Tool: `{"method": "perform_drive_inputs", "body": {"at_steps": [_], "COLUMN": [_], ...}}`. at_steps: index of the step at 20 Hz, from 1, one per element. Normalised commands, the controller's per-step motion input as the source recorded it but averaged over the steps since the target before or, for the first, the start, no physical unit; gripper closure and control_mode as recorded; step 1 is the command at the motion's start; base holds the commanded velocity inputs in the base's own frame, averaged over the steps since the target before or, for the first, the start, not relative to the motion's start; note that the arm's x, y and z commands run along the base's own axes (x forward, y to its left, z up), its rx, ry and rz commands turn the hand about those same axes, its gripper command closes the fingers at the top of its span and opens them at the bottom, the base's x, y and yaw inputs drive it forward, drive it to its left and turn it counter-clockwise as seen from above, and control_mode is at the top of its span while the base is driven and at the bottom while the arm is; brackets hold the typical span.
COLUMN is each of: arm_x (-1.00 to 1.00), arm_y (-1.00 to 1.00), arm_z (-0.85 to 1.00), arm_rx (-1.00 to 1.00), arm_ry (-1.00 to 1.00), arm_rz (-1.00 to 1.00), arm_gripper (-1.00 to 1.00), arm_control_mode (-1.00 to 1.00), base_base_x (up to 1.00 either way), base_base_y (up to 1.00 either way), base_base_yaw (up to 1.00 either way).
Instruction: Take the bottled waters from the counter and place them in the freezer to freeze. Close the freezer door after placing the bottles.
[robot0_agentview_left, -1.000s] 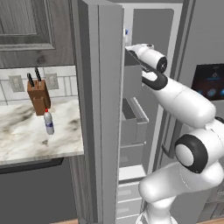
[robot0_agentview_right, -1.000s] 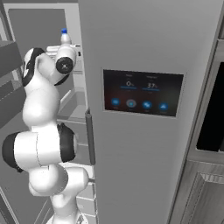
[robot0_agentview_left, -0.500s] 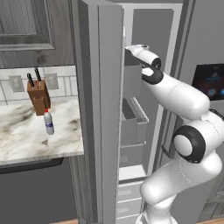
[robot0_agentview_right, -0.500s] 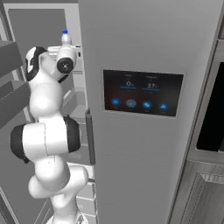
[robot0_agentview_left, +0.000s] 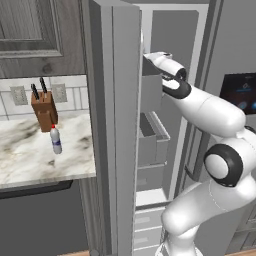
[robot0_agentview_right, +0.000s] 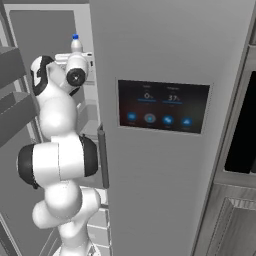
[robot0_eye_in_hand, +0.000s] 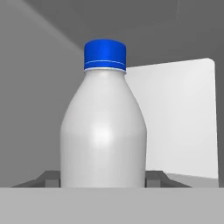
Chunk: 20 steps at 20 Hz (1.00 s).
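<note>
holding the blue-capped bottle upright, jaws closed against both sides of its lower body, seen close up in the hand view with the dark finger tips pressed at either flank. reaching high into the open freezer, hand up near the top of the compartment; in the right base view, the same bottle poking up just above the wrist, blue cap uppermost, behind the edge of the grey door with the display panel. carrying, judged from this, the first of the two bottles into the freezer, with the placing step in hand and not yet finished: bottle gripped, no shelf visibly under it.

waiting on the table: the red-capped bottle, standing upright just in front of the brown knife block, well apart from the arm. standing wide open between table and arm: the freezer door, edge-on to the left base view, grey bins on its inner face beside the arm.

calling next, by judgement, for lowering the bottle onto a shelf or into a door bin until its base is resting, then opening the jaws and backing straight out without tipping it. after that, fetching the red-capped bottle, then shutting the door.
</note>
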Motion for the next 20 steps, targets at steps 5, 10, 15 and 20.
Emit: {"method": "perform_drive_inputs", "body": {"at_steps": [5, 10, 15, 20], "arm_x": [0.00, -0.32, -0.88, -0.99], "arm_y": [0.00, 0.00, 0.00, 0.00], "arm_z": [-0.01, 0.02, 0.47, 0.86], "arm_rx": [0.00, 0.00, 0.00, 0.00], "arm_ry": [0.00, -0.05, -0.20, -0.10], "arm_rz": [0.00, 0.00, -0.02, -0.11], "arm_gripper": [-1.00, -1.00, -1.00, -1.00], "arm_control_mode": [-1.00, -1.00, -1.00, -1.00], "base_base_x": [0.00, 0.00, 0.00, 0.00], "base_base_y": [0.00, 0.00, 0.00, 0.00], "base_base_yaw": [0.00, 0.00, 0.00, 0.00]}}
